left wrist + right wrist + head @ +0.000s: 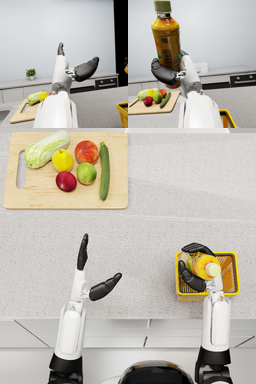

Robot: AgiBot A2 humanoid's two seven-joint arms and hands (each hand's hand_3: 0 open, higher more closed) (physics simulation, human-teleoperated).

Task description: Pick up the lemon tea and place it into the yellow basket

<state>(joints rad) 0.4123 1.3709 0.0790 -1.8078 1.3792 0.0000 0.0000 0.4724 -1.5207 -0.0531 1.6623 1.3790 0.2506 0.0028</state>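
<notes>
A: Where's the lemon tea (201, 265) now?

B: In the right hand (192, 271), held upright above the yellow basket (232, 289). The fingers (196, 247) are wrapped round the bottle's lower half, thumb on one side and the rest on the other. The right wrist view shows it well off the surface (150, 233).

A: So which step is this?

B: I'd say the carry is done and the placing is in hand. Next it calls for lowering the bottle straight into the basket, then letting go once it rests on the bottom. Being tall, it could tip against the wall on release.

A: And the left hand (92, 273)?

B: Empty, fingers spread apart, raised over the surface well to the left of the basket.

A: Anything you can't make out?

B: The basket's floor under the bottle is hidden in the head view, so I can't judge how high the bottle hangs above it. In both wrist views only a corner of the basket shows. The label print is too small to read.
</notes>
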